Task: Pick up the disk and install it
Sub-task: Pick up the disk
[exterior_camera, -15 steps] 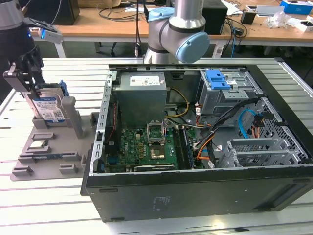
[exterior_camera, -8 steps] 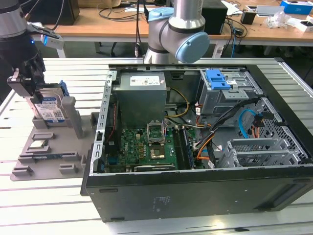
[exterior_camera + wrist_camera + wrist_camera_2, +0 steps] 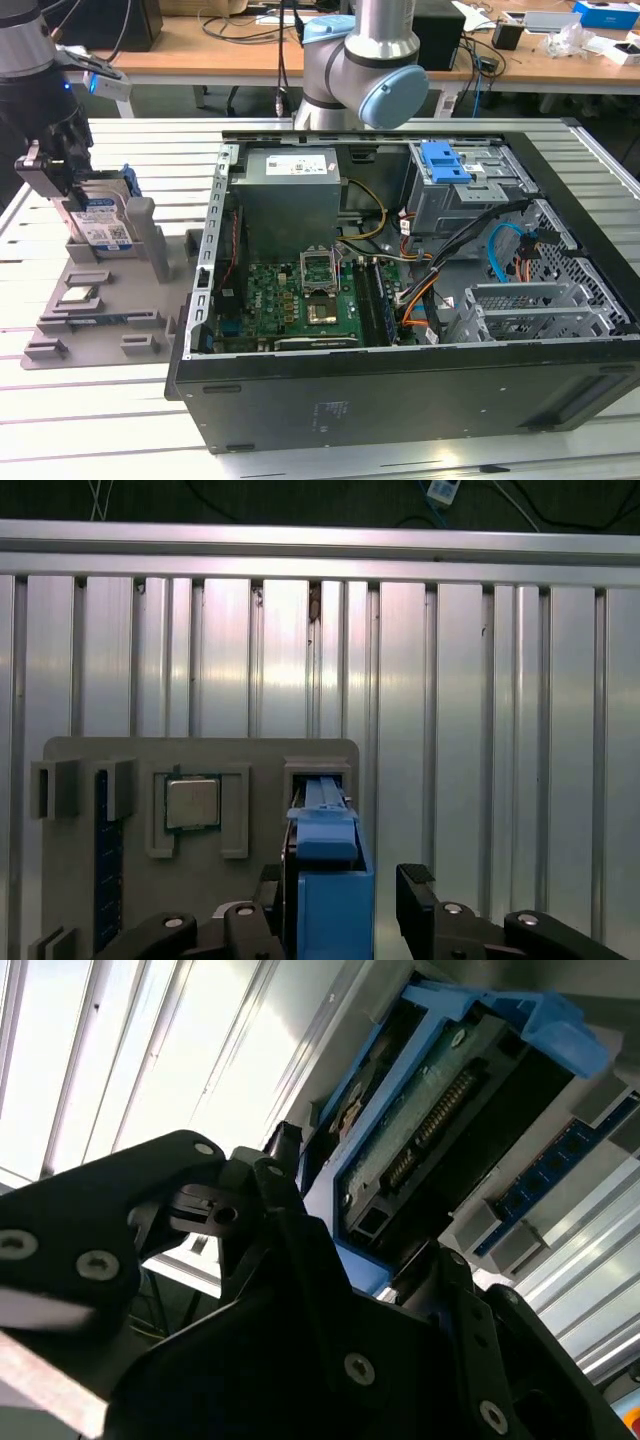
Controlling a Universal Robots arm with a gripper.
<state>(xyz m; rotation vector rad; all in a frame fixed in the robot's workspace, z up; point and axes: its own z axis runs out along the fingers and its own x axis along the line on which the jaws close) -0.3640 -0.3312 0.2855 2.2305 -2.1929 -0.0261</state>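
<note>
One disk [image 3: 332,910]; one tool [image 3: 342,880], fingers straddling it

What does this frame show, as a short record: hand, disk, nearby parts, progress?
hand: open, straddling the disk
disk: upright in the grey holder, outside the computer case
nearby: processor chip lying flat in its own recess on the same holder
progress: disk seated in holder, not yet installed
</note>
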